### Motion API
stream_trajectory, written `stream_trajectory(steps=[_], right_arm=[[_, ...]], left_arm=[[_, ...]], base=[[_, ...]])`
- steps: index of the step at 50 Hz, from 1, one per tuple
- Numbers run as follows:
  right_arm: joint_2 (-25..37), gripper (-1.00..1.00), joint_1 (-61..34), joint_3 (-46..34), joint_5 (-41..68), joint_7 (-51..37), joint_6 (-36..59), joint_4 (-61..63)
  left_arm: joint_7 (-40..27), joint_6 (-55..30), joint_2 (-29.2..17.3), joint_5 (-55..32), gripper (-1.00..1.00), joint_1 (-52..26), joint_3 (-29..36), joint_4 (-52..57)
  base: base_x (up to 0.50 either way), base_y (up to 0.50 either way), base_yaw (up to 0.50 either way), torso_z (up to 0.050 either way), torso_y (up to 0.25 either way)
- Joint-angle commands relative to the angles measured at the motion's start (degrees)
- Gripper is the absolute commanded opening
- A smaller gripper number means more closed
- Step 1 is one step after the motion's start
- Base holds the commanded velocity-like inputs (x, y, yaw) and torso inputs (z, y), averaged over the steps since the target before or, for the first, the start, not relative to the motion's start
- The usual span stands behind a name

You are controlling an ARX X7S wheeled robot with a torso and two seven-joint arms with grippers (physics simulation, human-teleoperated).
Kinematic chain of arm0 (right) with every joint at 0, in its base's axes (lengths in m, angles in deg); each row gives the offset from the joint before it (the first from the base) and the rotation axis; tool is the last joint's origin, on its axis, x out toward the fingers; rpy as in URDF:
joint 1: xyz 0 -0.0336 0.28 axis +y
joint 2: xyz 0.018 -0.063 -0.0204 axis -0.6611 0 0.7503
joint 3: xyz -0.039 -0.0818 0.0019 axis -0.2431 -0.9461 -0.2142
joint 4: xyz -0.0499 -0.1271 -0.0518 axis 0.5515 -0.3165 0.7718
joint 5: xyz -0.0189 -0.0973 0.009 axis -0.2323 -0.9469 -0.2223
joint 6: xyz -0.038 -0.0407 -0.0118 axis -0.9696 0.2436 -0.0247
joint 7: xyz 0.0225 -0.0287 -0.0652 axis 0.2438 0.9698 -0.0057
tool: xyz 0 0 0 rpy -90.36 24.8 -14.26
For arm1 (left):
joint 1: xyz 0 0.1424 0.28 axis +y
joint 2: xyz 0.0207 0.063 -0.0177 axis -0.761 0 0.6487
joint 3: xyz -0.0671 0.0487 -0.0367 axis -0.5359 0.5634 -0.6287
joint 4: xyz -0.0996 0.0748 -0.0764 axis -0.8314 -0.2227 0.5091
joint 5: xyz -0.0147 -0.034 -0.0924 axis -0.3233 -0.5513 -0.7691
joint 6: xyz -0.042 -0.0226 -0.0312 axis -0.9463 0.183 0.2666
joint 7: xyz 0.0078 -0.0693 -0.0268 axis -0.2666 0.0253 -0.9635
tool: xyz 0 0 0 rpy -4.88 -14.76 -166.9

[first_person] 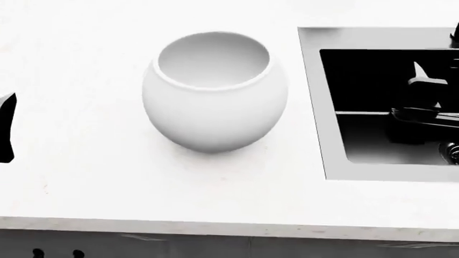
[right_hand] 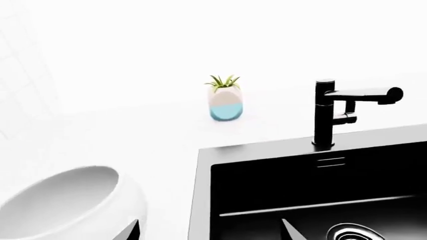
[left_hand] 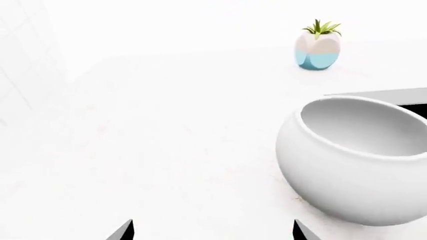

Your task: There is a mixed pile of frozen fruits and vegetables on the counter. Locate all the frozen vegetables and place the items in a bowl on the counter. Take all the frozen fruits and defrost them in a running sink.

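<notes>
- On the flat white stone-like table, a large plain white round bowl with bulging sides and an inward-curving rim stood upright, and its inside looked bare in every view.
- Just to the robot's right of the bowl lay the rectangular sink, with a grey steel rim, a dark basin and a round chrome drain; bowl and sink were close but not touching.
- At the sink's far edge a black tap stood upright with its spout turned sideways, and no water could be made out in the basin.
- Farther back on the table sat a small egg-shaped planter, cream above and light blue below, with a spiky green plant on top.
- The left gripper hung over bare table beside the bowl; its two dark fingertips were set wide apart with nothing between them.
- The right gripper hovered at the near edge of the sink, between bowl and basin; its fingertips also stood wide apart and held nothing.
- From the head view only a dark part of the left arm showed at the edge, and dark shapes of the right arm lay over the sink.
- None of the vegetables or fruits showed in any view.
</notes>
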Motion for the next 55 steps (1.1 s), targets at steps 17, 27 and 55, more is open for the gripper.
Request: stream_trajectory(steps=[17,27,55], right_arm=[[-0.71,1.00,1.47,0.74,-0.57,1.00,-0.90,-0.26],[-0.50,1.00,1.51,0.97,-0.19,1.15,-0.81,-0.10],[-0.21,1.00,0.77,0.92,0.26,1.17,0.16,0.05]], left_arm=[[0.52,2.04,0.20,0.33,1.00,1.23,-0.38,0.27],[0.29,1.86,0.49,0.30,1.00,0.66,-0.19,0.25],[0.49,2.38,0.41,0.39,1.00,1.37,-0.17,0.72]], base=[[-0.08,-0.43,0.00,0.000,0.000],[0.00,-0.50,0.00,0.000,0.000],[0.00,-0.50,0.00,0.000,0.000]])
